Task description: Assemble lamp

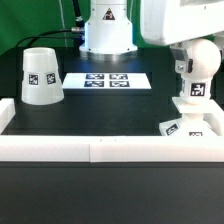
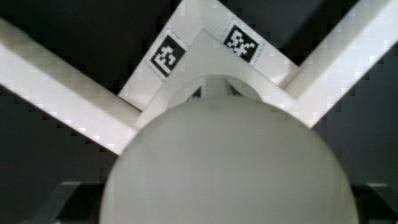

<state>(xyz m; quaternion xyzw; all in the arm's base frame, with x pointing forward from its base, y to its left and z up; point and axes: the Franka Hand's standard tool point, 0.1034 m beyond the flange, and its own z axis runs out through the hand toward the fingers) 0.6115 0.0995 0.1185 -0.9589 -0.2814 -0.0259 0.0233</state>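
Lamp bulb (image 1: 191,88) upright over the base (image 1: 184,112) — pincer (image 1: 192,66) clamped around it.

Arm link (image 1: 172,20): white glossy rounded casing noted. Pedestal (image 1: 107,28): white, dark triangular mark on front. Black cable (image 1: 72,30) seen alongside. Gripper (image 1: 194,72): white, grey-shaded side.

Shade (image 1: 38,57), bulb (image 2: 222,165) and base (image 1: 181,114) — white plastic, smooth, with a low satin sheen. Their printed black-and-white tags (image 1: 42,78) appear matt. Table surface (image 1: 100,115): black, matt, non-reflective. Marker board (image 1: 75,79) — thin white sheet, flat and matt; material not determinable.
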